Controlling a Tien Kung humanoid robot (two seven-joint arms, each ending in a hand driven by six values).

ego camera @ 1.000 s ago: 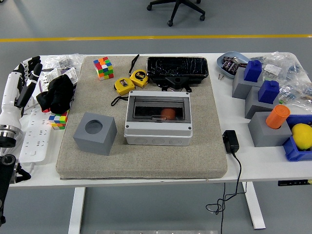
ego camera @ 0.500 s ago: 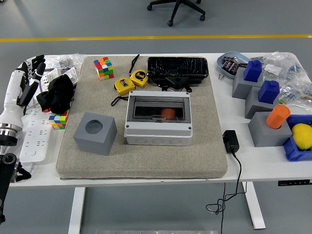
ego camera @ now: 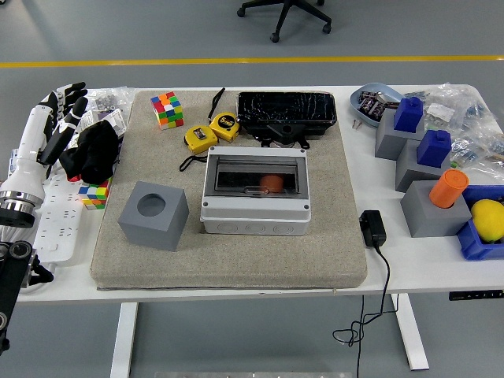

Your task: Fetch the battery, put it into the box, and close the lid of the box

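Black fingers (ego camera: 69, 98) of left hand (ego camera: 55, 118) spread, empty.

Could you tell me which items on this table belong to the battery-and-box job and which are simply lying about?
Job: grey box, lid down; orange item inside, possibly the battery; left hand.

Lying about: two Rubik's cubes, tape measures, grey holed block, black tray, power adapter.

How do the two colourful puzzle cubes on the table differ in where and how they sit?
The multicoloured puzzle cube at the far left of the beige mat sits on the mat, fully visible and apart from other things. The second multicoloured puzzle cube off the mat's left edge sits on the white table, nearer the camera, partly hidden under a black cloth bundle. Both show the same bright mixed tile colours and look alike in size.
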